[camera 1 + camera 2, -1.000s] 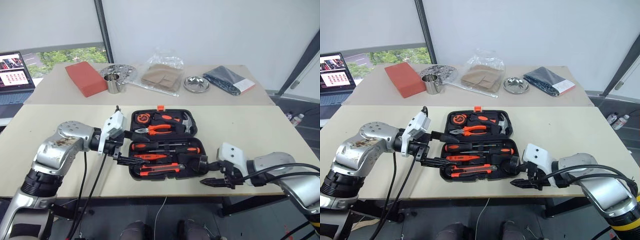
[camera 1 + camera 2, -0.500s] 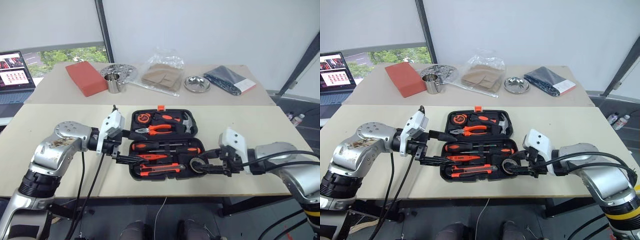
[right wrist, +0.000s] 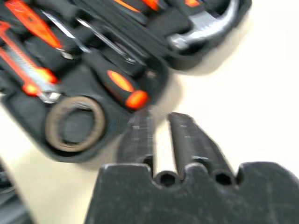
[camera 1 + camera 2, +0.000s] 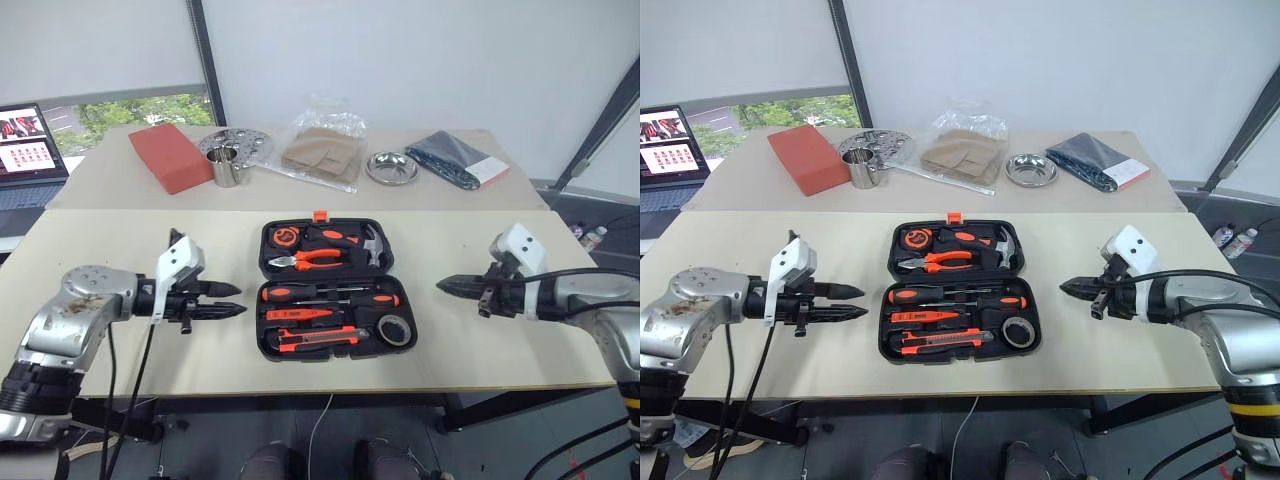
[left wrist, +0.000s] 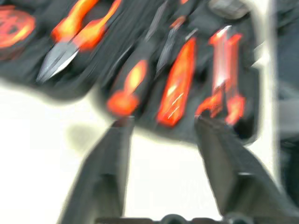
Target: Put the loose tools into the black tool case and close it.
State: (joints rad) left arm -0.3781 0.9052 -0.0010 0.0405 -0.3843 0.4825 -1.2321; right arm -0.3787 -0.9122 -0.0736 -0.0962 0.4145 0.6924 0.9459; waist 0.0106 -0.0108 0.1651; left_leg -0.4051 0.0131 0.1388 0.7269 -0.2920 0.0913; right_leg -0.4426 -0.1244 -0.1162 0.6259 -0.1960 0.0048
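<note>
- Black tool case (image 4: 326, 290) lies open and flat near the front edge of the surface (image 4: 90, 250), lid half toward the far side, orange latch (image 4: 321, 215) at its far edge.
- Near half holds the loose tools: two orange-and-black screwdrivers (image 4: 330, 292), slim orange tester (image 4: 295, 313), utility knife (image 4: 315, 340), grey tape roll (image 4: 396, 330) in the right front corner. All look seated in their recesses.
- Lid half holds the pliers (image 4: 313, 259) and hammer (image 4: 368, 248).
- No loose tool visible on the surface around the case, so I judge the loading part done.
- Left gripper (image 4: 226, 300) hovers beside the case's left side, apart from it, fingers slightly apart, holding nothing; the left wrist view shows a clear gap.
- Right gripper (image 4: 452, 286) sits well off to the case's right, fingers together, empty.
- What's left: fold the lid half over the near half and get the latch to catch. Nothing touches the lid yet.
- Risk, as I judge it: the tape roll or a handle riding proud could stop the lid closing flush.
</note>
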